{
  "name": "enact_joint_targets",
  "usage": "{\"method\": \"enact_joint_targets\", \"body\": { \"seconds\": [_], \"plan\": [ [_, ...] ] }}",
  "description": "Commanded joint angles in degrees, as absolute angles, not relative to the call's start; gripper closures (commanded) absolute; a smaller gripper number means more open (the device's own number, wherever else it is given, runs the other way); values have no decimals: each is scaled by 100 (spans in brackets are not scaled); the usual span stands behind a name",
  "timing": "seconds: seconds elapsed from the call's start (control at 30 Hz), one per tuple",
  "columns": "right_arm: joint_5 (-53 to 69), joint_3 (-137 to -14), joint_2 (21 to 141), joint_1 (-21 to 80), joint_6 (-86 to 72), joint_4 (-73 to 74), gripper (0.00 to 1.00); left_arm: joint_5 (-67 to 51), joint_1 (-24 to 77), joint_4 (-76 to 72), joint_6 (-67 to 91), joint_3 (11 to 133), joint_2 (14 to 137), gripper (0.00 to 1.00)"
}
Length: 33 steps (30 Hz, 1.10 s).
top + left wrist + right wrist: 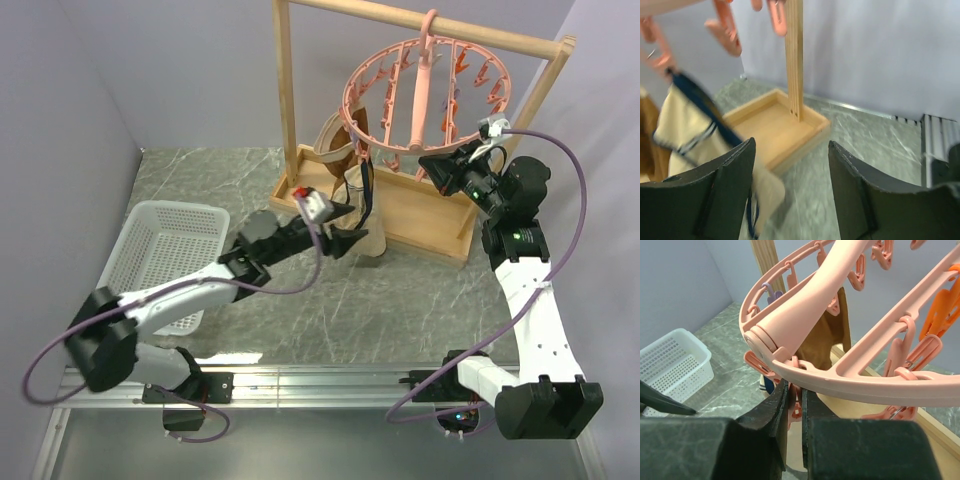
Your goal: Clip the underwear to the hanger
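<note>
The salmon-pink hanger (425, 90) hangs by its hook from the wooden rack's top bar. The beige underwear (368, 228) with dark trim dangles below the ring's near-left rim. In the left wrist view the underwear (687, 132) runs by its trim up to a pink peg (661, 59). My left gripper (790, 172) is open, and the cloth's lower edge hangs just inside its left finger (715, 195), unpinched. My right gripper (796, 396) is shut on a pink peg under the hanger's rim (850, 375). From above, the right gripper (438, 165) sits at the ring's near-right side.
A darker brown garment (335, 140) hangs from the ring's left side, and the right wrist view shows that brown garment (822, 337) too. The wooden rack post (287, 90) rises from a wooden tray base (420, 215). A white mesh basket (165, 250) stands at the left.
</note>
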<state>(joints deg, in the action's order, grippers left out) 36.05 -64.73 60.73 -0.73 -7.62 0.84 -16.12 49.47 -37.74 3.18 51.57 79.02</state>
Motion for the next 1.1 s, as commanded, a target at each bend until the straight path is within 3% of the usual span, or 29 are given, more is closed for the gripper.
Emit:
{"method": "enact_joint_targets", "body": {
  "seconds": [0.0, 0.27, 0.5, 0.63, 0.73, 0.87, 1.07],
  "plan": [
    [3727, -6671, 6117, -26, -712, -88, 100, -2372, 4519, -2524, 851, 4624, 7472, 35],
    [3858, -6785, 6257, -26, -633, -44, 100, -2654, 3920, -3339, 134, 3226, 7549, 37],
    [3937, -6899, 6372, -26, -607, 123, 100, -3426, 3630, -3236, -4043, 3585, 7971, 39],
    [3955, -6935, 6425, -26, -571, 97, 100, -3972, 3332, -2201, -4904, 4182, 8261, 31],
    [3955, -6961, 6460, -26, -545, 88, 100, -4148, 3270, -2223, -4589, 4526, 8604, 27],
    [3946, -6961, 6477, -26, -527, 70, 100, -4192, 3252, -2556, -3615, 4737, 9104, 30],
    [3946, -6970, 6513, -26, -545, 9, 100, -3859, 3243, -3558, -860, 4509, 9640, 32]
  ]
}}
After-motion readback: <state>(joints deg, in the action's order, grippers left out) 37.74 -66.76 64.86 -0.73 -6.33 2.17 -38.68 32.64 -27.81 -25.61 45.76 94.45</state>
